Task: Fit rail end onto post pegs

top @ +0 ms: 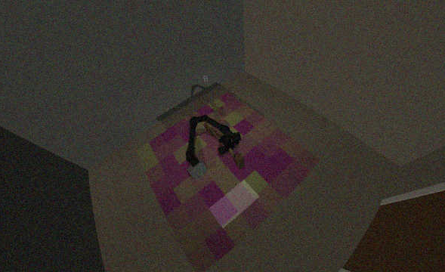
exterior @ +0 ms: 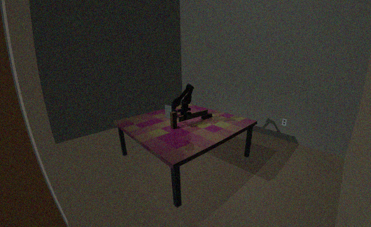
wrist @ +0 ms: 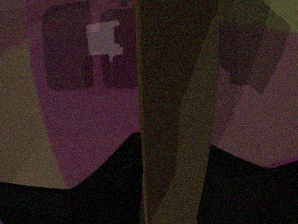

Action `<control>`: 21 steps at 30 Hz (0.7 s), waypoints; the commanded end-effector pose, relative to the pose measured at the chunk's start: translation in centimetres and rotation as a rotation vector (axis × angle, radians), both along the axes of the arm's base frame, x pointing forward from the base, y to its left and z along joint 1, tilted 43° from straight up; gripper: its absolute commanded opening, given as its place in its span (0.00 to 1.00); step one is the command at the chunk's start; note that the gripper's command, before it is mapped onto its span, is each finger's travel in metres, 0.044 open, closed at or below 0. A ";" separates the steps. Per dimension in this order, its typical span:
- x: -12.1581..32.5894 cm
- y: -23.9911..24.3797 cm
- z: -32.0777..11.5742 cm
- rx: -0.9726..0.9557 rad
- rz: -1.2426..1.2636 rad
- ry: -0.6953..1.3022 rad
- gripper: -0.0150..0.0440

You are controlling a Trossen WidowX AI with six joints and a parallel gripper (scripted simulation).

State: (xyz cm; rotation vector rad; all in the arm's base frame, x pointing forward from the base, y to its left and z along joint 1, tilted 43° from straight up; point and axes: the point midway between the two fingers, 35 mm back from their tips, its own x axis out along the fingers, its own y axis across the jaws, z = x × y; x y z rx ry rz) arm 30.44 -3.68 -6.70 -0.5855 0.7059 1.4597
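Observation:
The long wooden rail point(top: 211, 130) point(exterior: 196, 115) point(wrist: 167, 60) runs from the low footboard block point(exterior: 207, 116) towards the short upright post point(top: 239, 160) point(exterior: 173, 120). My gripper point(top: 227, 146) point(exterior: 184, 115) point(wrist: 157, 139) is shut on the rail near its post end, with a black finger on either side in the wrist view. The rail's near end is held above the table, with a narrow gap to the post in the exterior view. It looks roughly level. The far end appears to be at the block; the bracket is too dark to make out. Pegs and holes cannot be seen.
The black arm point(top: 191, 140) point(exterior: 188, 91) arches over the rail from beside a small pale grey box point(top: 197, 171) point(exterior: 168, 111). The table point(top: 219, 242) point(exterior: 176, 142) has a magenta, yellow and tan patchwork top. A bright patch of light lies on it in the top view.

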 end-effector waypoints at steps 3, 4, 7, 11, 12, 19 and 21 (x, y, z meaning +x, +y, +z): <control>0.2 -0.5 0.0 -0.002 -0.006 -0.008 0.25; 0.2 -0.5 0.0 -0.002 -0.006 -0.008 0.25; 0.2 -0.6 -0.1 -0.002 -0.006 -0.008 0.25; 0.2 -0.6 -0.2 -0.002 -0.006 -0.008 0.25; 0.2 -0.6 -0.2 -0.002 -0.006 -0.008 0.25; 0.2 -0.7 -0.4 -0.002 -0.006 -0.008 0.25; 0.2 -0.8 -0.5 -0.002 -0.006 -0.008 0.25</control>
